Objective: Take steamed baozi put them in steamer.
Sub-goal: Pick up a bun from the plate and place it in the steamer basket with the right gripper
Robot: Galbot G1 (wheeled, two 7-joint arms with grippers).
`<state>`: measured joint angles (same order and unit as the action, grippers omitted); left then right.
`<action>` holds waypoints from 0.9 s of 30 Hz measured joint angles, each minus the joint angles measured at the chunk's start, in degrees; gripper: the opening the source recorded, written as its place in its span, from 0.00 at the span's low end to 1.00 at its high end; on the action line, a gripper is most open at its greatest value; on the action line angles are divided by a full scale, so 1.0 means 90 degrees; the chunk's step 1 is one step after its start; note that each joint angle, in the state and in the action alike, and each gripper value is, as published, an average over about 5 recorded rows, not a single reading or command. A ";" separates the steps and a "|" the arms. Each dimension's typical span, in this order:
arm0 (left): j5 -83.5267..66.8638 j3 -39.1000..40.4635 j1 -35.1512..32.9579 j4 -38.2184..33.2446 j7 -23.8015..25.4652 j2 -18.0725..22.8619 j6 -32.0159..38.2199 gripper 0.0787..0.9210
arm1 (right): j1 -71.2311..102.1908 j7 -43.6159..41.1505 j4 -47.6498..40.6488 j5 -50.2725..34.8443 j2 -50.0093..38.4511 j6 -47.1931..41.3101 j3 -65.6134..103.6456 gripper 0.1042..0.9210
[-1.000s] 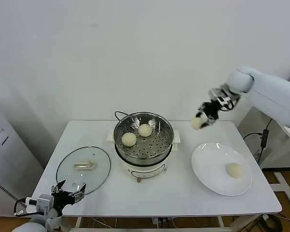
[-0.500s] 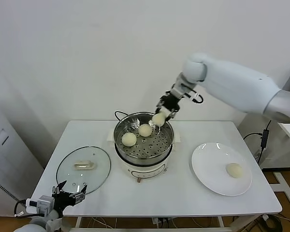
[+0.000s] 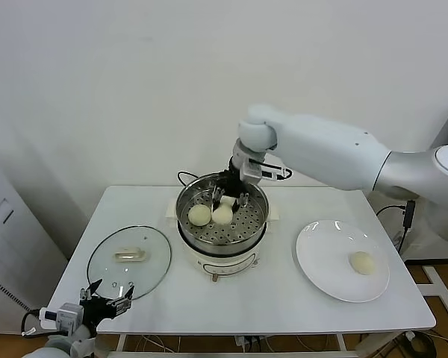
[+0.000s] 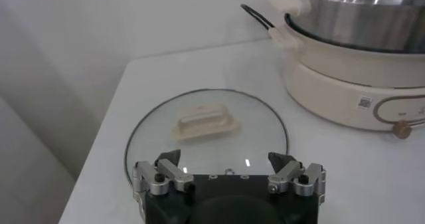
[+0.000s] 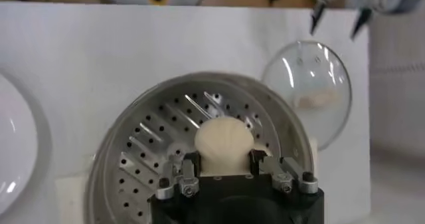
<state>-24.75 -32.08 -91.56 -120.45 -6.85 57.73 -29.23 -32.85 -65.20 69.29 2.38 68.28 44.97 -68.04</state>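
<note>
Over steamer (image 5: pixel 133 152), right claw (image 5: pixel 226 169) gripping baozi (image 5: pixel 224 143)

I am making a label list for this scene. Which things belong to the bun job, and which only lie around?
Job: the right gripper, shut on a baozi over the steamer; two baozi inside; one baozi on the plate.

Lying about: glass lid, black cord, table; open left gripper idle near the lid.
</note>
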 measured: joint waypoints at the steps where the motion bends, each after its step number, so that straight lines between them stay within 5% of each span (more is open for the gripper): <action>1: 0.0005 0.0000 -0.0005 -0.0002 0.0002 0.0003 0.0004 0.88 | 0.0041 0.0004 0.0041 0.0097 0.0002 0.0048 0.0017 0.44; 17: 0.0018 -0.0018 -0.0005 0.0000 0.0009 0.0040 0.0021 0.88 | 0.0721 0.0051 0.0297 0.1247 0.0136 0.0250 0.0273 0.45; 27: 0.0017 -0.0016 0.0005 0.0000 0.0010 0.0038 0.0022 0.88 | 0.1047 0.0096 0.0173 0.1639 0.0182 0.0250 0.0440 0.63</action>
<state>-24.60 -32.23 -91.52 -120.44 -6.76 58.07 -29.04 -23.42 -64.33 70.84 17.13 69.92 47.22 -64.08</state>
